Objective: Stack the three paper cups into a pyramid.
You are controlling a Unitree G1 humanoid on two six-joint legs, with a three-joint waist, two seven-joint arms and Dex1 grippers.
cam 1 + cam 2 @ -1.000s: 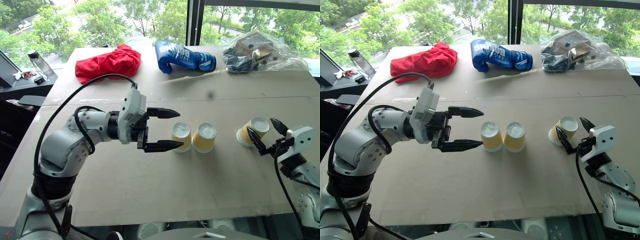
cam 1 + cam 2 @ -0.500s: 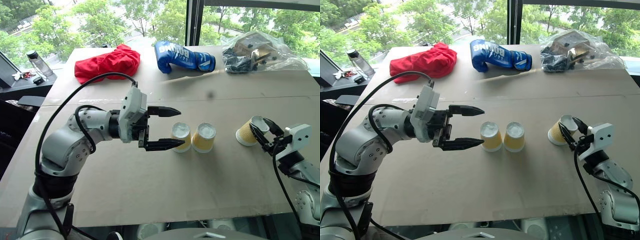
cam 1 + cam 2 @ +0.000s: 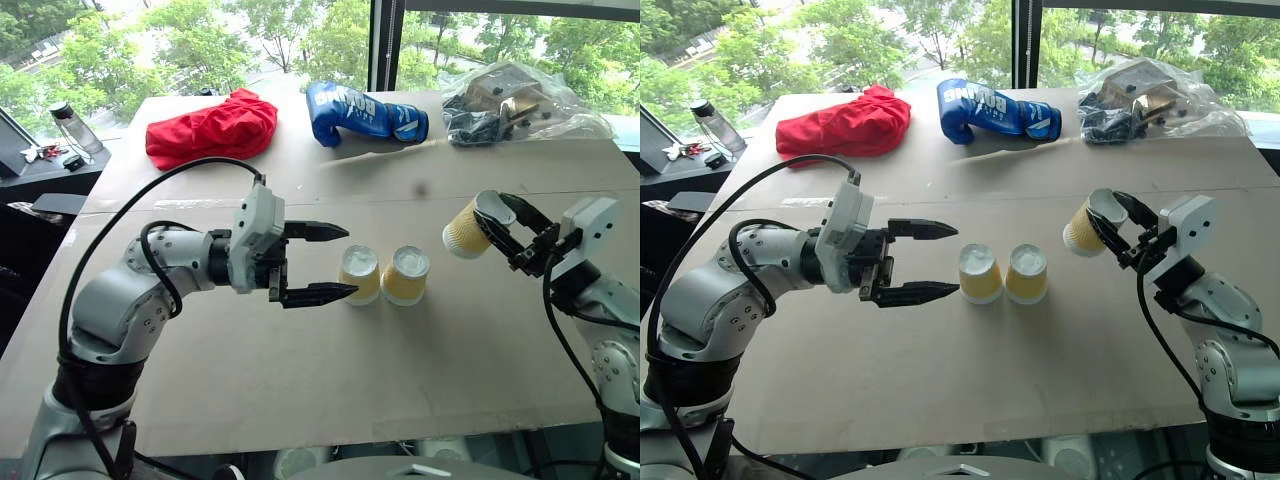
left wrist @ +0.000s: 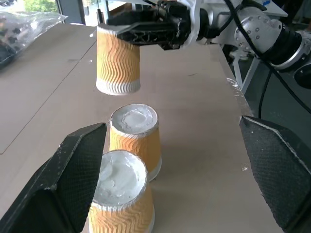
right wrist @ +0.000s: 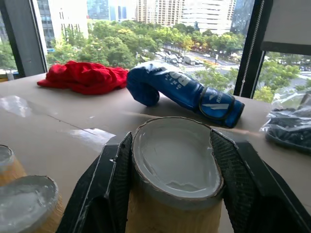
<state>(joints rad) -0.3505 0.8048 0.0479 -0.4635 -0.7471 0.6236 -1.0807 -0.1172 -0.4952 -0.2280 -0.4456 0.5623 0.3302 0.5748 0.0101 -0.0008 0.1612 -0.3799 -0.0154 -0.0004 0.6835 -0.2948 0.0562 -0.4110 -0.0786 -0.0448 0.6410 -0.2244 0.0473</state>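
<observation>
Right end effector [image 3: 508,232] around cup [image 3: 462,228] (airborne)

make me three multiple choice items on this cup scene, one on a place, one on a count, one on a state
1. Where is the third cup?
A. in the air, in the right gripper
B. lying beside the red cloth
C. on top of the other two

2. How many cups stand upside down on the table?
A. none
B. two
C. three

3. How is the left gripper?
A. shut on a cup
B. open, holding nothing
C. shut on the boxing glove

Key: 1 A, its fingers clamp the cup clear of the table. 2 B, the left cup and its neighbour stand side by side. 3 B, its fingers are spread beside the left cup.
</observation>
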